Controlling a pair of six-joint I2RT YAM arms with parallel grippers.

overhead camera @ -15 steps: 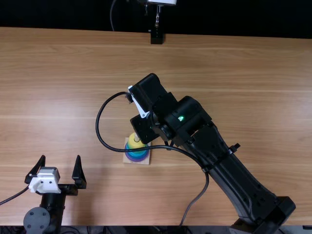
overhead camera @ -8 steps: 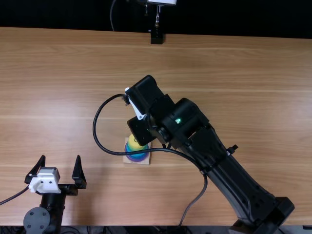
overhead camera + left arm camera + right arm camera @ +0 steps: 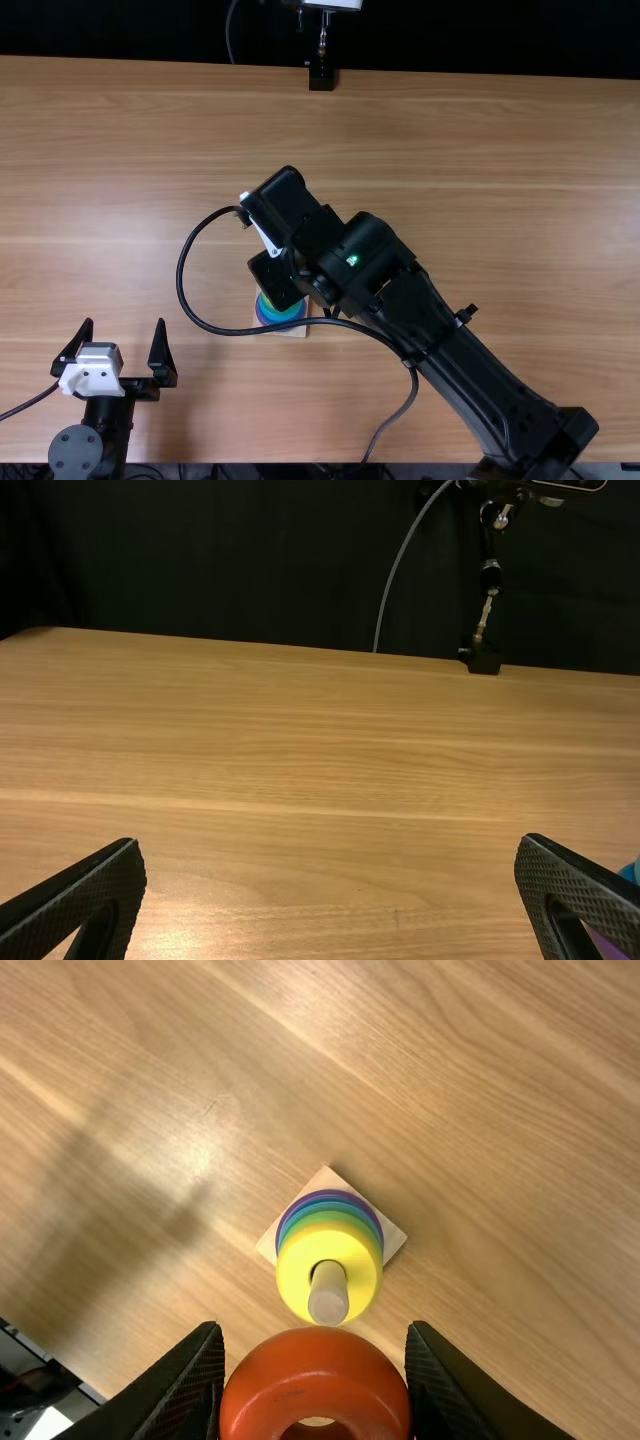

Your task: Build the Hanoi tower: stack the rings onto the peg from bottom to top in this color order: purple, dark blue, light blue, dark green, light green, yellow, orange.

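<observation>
Glossy orange ring off the peg, gripped between your right gripper's fingers, close to the round pale wooden peg. Flat yellow ring tops the stack on the square wooden base. Since the earlier frames, your right arm has shifted toward the table's near left, hiding more yellow from above. Left gripper: fingers spread, unmoved. Light brown wooden table; black backdrop beyond its far edge.

Light brown table under a square base
</observation>
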